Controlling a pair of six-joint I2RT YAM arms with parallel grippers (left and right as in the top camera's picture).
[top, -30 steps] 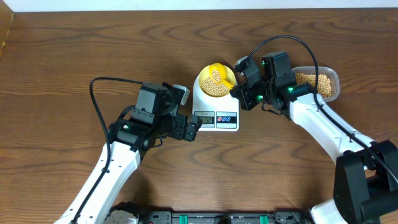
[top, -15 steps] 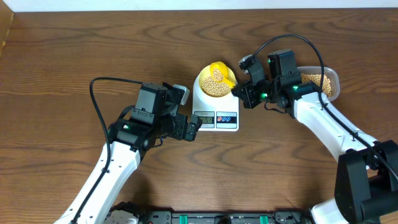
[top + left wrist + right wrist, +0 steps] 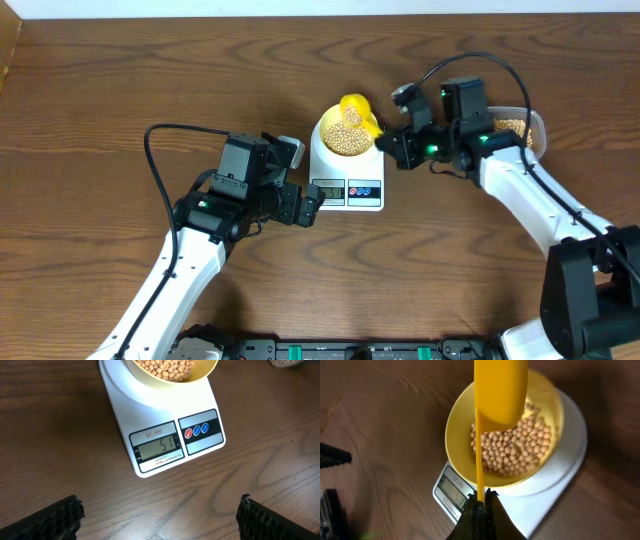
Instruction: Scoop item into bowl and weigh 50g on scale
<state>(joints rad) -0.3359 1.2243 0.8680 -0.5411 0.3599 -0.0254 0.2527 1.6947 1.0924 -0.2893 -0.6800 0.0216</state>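
The pale-yellow bowl sits on the white scale, holding a layer of tan beans. The display reads 51. My right gripper is shut on the handle of a yellow scoop, whose head hovers over the bowl's far rim. Wide open and holding nothing, my left gripper rests over bare table just in front of the scale.
A clear plastic tub with more beans stands at the right, partly hidden behind my right arm. The red and blue buttons sit right of the display. A light strip runs along the table's far edge.
My right gripper has barely moved, keeping the scoop head over the bowl. The left arm has not moved.
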